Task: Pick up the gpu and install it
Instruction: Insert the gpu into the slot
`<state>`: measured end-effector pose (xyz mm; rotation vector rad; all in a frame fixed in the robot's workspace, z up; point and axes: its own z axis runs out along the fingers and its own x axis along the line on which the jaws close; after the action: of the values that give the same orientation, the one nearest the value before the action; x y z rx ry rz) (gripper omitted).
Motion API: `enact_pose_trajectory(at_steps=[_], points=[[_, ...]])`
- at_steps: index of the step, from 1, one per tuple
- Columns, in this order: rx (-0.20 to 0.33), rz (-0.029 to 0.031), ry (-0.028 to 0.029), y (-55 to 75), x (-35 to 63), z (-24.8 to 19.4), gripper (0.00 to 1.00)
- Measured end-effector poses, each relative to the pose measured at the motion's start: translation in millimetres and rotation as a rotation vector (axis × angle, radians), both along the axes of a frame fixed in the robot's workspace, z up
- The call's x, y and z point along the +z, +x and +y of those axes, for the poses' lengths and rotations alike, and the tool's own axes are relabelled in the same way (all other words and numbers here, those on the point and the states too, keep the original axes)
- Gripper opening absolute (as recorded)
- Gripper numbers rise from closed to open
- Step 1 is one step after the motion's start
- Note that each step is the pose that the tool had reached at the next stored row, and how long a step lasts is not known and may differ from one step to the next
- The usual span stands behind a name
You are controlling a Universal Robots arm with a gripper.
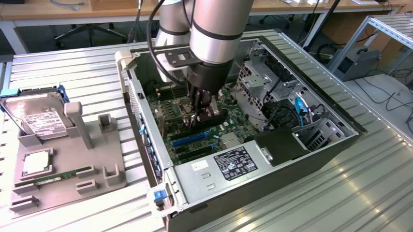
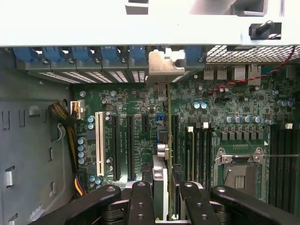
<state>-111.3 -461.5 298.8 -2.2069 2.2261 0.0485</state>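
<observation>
My gripper [image 1: 199, 116] reaches down into the open computer case [image 1: 322, 145], over the motherboard [image 1: 193, 140]. It is shut on the gpu [image 1: 205, 122]. In the wrist view the gpu [image 2: 165, 154] shows edge-on as a thin green and silvery card between my black fingers [image 2: 140, 201]. Its silvery end bracket [image 2: 165, 65] sits at the case's rear slot openings. The card stands upright over the black expansion slots [image 2: 129, 145]. Whether its edge sits in a slot is hidden.
A grey parts holder [image 1: 71, 164] on the exterior view's left carries a silver hard drive [image 1: 42, 121] and a green RAM stick [image 1: 55, 176]. Drive cages [image 1: 258, 82], cables and the power supply [image 1: 226, 164] crowd the case. The CPU socket [image 2: 241, 168] lies beside the card.
</observation>
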Motion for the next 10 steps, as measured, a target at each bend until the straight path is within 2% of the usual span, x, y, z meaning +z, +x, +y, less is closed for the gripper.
enact_pose_trajectory(at_steps=[10], points=[[0.000, 0.0000, -0.0001, -3.6, -11.7, 0.1, 0.27]])
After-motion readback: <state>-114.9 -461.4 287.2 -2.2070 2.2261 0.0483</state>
